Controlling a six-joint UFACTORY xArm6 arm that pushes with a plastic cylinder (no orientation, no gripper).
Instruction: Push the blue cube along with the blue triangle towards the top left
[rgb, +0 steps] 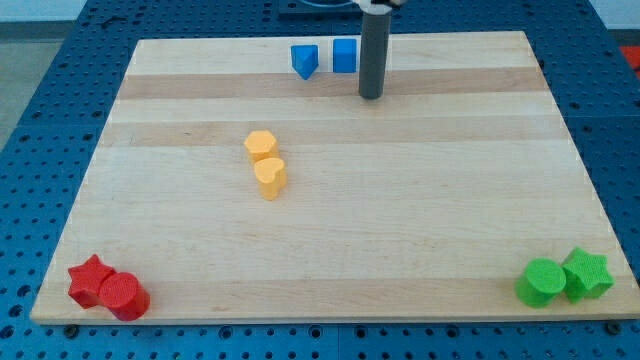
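The blue cube (344, 55) sits near the top edge of the wooden board (420, 220), a little right of centre. The blue triangle (305, 61) lies just to its left, a small gap between them. My rod comes down from the view's top, and my tip (371, 96) rests on the board just right of and below the blue cube, apart from it.
A yellow hexagon (260, 145) and a yellow heart (270, 177) touch near the middle left. A red star (90, 281) and a red cylinder (123, 295) sit at the bottom left. A green cylinder (541, 282) and a green star (587, 274) sit at the bottom right.
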